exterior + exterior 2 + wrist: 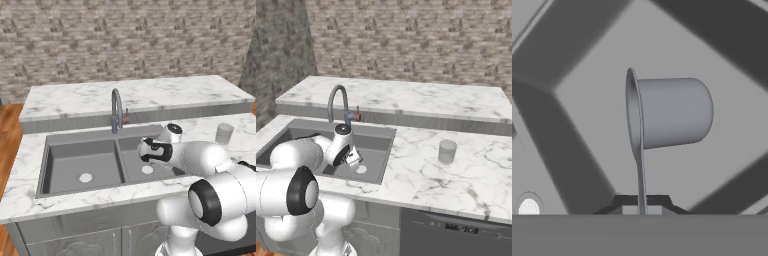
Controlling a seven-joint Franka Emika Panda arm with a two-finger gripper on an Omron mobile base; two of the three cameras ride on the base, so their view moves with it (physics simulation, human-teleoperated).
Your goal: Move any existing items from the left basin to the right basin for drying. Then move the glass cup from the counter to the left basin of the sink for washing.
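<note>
With its jaws pinched almost together, the gripper [642, 207] clamps the thin handle of a grey ladle [669, 112], whose cup-shaped bowl sticks out ahead of the fingertips. Below the hand lies the sink [80, 150] floor, over the right basin. Well off to the hand's right, the glass cup [447, 151] stands upright on the counter [456, 175].

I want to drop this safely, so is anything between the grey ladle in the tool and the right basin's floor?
Nothing visible does. The tool, shut on the grey ladle at its handle, hangs over the right basin, with just the drain on the floor below.
</note>
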